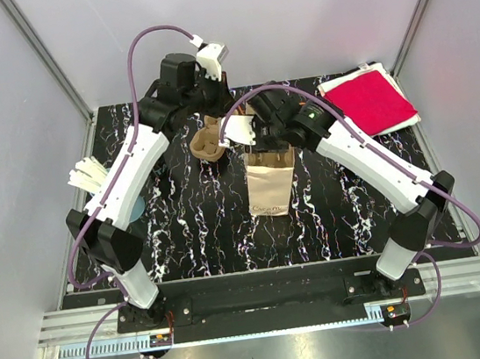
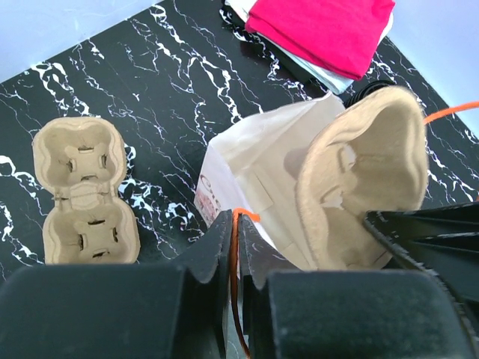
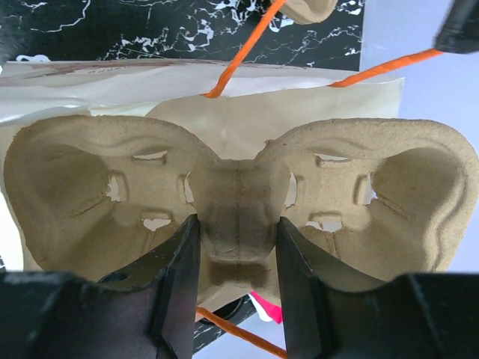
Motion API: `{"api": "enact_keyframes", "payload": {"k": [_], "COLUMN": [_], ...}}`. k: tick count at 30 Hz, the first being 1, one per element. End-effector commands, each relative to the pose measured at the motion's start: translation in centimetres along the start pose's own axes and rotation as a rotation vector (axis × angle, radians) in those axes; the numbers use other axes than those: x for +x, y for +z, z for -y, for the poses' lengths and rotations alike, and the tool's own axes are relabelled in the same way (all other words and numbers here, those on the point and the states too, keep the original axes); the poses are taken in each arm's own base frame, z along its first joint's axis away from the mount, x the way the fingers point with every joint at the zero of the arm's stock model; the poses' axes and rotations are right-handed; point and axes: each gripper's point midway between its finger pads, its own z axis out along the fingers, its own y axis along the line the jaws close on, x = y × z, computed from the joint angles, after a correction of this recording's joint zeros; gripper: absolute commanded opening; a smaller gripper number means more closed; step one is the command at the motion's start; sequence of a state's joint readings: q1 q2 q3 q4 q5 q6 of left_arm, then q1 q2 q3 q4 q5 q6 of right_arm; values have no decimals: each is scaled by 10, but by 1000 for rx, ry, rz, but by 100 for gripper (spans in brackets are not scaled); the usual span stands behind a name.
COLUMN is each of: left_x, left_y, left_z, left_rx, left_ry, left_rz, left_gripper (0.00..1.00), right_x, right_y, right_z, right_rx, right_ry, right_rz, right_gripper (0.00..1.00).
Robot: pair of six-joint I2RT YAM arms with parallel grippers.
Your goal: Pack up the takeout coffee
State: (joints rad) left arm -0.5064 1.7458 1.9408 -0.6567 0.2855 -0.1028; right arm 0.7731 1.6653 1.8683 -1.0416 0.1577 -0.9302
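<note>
a pulp cup carrier (image 3: 90,179) with two cups' worth of wells hangs on edge, its middle ridge pinched between the right fingers (image 3: 179,277), one well out to each side of them. just beyond those fingers gapes the open mouth of the paper bag (image 1: 272,184), which stands upright on the black marbled bench (image 1: 202,229); the carrier's far edge sits at that mouth. the left fingers (image 2: 213,254) are drawn close together, with the bag's orange handle (image 2: 238,217) running through the narrow slit between them; i cannot tell whether they truly grip it. off to the left of the left fingers a second carrier (image 2: 82,191) lies flat on the bench, wells up, apart from the bag. further out, past the bag, a red cloth (image 2: 322,30) lies on a stack of pale sheets.
</note>
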Motion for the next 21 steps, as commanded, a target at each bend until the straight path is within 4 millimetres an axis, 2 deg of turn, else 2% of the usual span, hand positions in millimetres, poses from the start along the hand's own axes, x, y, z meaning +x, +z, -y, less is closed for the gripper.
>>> {"api": "enact_keyframes", "payload": {"k": [1, 8, 21], "left_x": [-28, -27, -27], "left_y": [-6, -6, -7], "left_z": [9, 8, 7], "left_rx": [35, 30, 24], "left_ry": [21, 20, 17], "left_rz": [84, 81, 82], "left_gripper": [8, 9, 9], "right_x": [-3, -4, -6], "right_y": [6, 13, 19], "right_z": [-12, -26, -38], "right_rx": [-48, -98, -155], "right_ry": [36, 73, 161], "right_rz": [19, 30, 52], "right_gripper": [31, 31, 31]}}
